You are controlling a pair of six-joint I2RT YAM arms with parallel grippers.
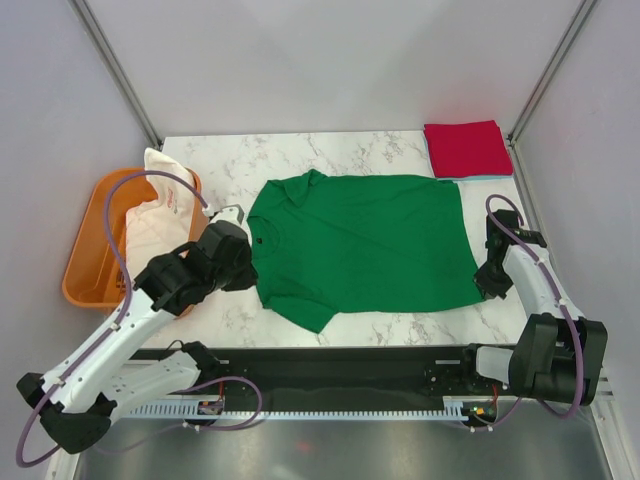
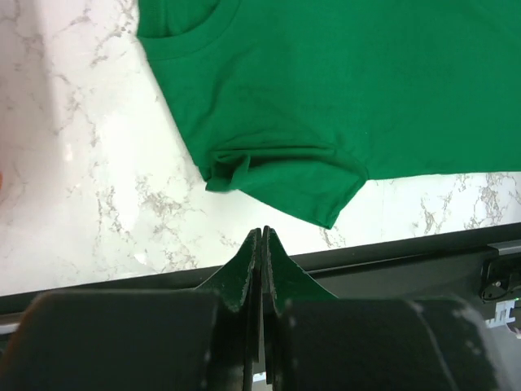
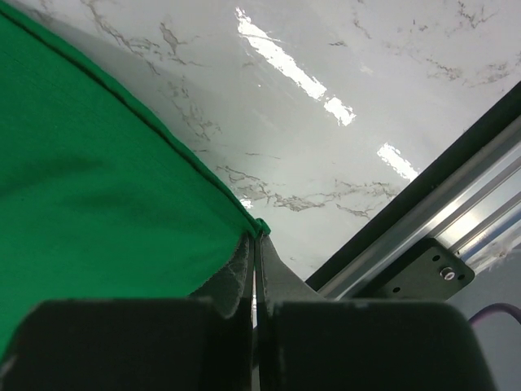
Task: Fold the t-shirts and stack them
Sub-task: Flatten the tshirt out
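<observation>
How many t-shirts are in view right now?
4: a green t-shirt spread flat mid-table, a folded red t-shirt at the far right corner, a pale blue one peeking under it, a white t-shirt in the orange tub. More may hide there.

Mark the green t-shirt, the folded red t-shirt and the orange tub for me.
green t-shirt (image 1: 365,240), top view, middle of its chest
red t-shirt (image 1: 466,148), top view, centre of the folded top
orange tub (image 1: 85,275), top view, bare left wall

Plain bright green tee (image 1: 360,245), solid red tee (image 1: 467,148), white tee (image 1: 155,208) with red print, orange tub (image 1: 85,265), and the table (image 1: 230,160) is white marble, grey veins.
</observation>
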